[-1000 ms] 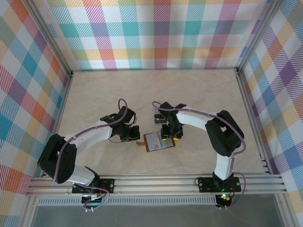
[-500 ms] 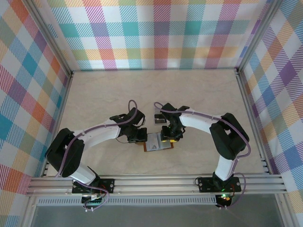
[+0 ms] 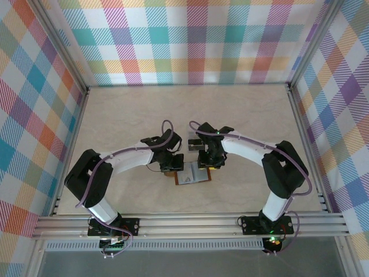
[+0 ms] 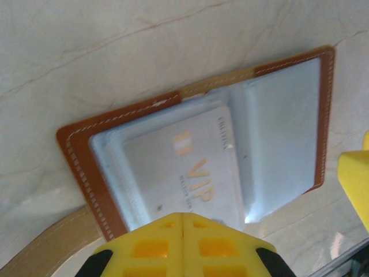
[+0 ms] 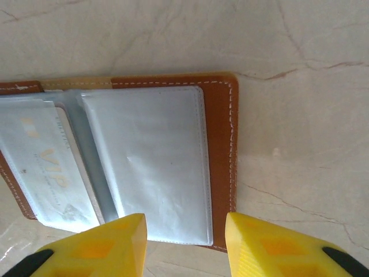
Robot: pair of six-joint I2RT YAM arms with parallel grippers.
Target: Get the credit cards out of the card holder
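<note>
Not far along, I'd say. The card holder [image 3: 193, 176] lies open and flat on the table [image 3: 115, 115] just ahead of the arm bases. A pale VIP card [image 4: 184, 167] still sits in the clear pocket on the left arm's side. The other pocket [image 5: 153, 161] looks empty from here.

The left gripper [image 4: 182, 226] is pinched fully closed at the holder's edge, right at that card's end, but I can't tell if it's actually got the card. The right gripper [image 5: 183, 225] is partly open over the empty pocket, gripping nothing. Just past it there's a small grey piece [image 3: 193, 143], maybe a card already out, but it's too small to call.
</note>
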